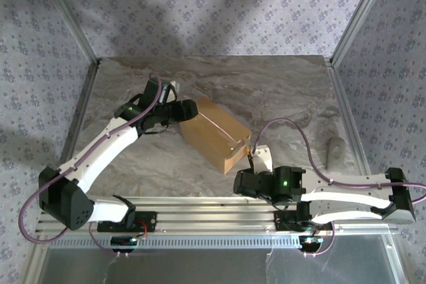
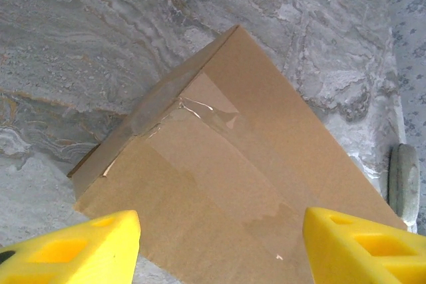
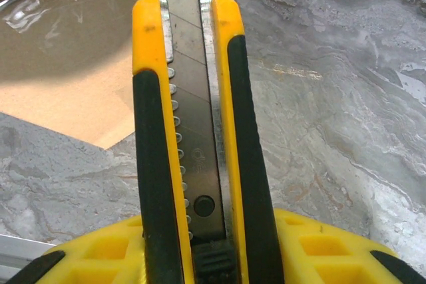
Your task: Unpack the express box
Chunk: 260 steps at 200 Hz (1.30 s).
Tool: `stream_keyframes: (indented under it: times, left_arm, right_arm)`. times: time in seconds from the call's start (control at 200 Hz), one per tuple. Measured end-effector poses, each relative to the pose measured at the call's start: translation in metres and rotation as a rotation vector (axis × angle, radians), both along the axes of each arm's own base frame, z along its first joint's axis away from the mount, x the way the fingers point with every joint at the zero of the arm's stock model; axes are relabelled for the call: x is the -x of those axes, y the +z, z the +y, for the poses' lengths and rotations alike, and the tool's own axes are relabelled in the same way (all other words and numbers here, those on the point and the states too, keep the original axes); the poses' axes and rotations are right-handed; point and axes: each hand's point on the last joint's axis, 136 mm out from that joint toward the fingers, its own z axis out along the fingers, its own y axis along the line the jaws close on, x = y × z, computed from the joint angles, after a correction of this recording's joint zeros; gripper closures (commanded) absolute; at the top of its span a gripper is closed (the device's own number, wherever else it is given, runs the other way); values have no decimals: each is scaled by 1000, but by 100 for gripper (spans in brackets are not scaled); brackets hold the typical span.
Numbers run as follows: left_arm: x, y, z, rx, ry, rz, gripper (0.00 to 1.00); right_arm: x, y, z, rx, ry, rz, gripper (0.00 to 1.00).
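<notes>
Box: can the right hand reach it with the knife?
Probably yes. The right hand holds the knife, its blade aimed at a corner of the box, with nothing between them.

knife (image 3: pixel 193 131): tiny stamp on the blade, too small for you to read
box (image 2: pixel 253 138): plain brown faces, no print you can read

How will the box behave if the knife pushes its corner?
The express box probably slides, not tips: it lies wide on the smooth marble table. Its taped cardboard looks stiff, so the utility knife should hardly dent it. The open left claw at its far end might brace it.
</notes>
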Motion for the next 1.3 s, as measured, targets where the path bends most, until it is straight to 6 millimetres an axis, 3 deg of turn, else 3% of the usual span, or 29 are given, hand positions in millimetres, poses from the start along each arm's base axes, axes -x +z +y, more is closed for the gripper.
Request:
stream_keyframes:
  times: [0.295,0.645,1.299]
  left_arm:
    - [-2,-4,-2,-4,2,11,33]
    - [-12,1,-9,11,-5,-3,32]
    - [-14,-4,-24,16,-39,20,31]
  right_arm:
    - [7,3,-3,-79,-15,55,100]
    - [12,-10,-11,-88,-40,113,100]
    - [1,-14,-5,-89,-63,125,100]
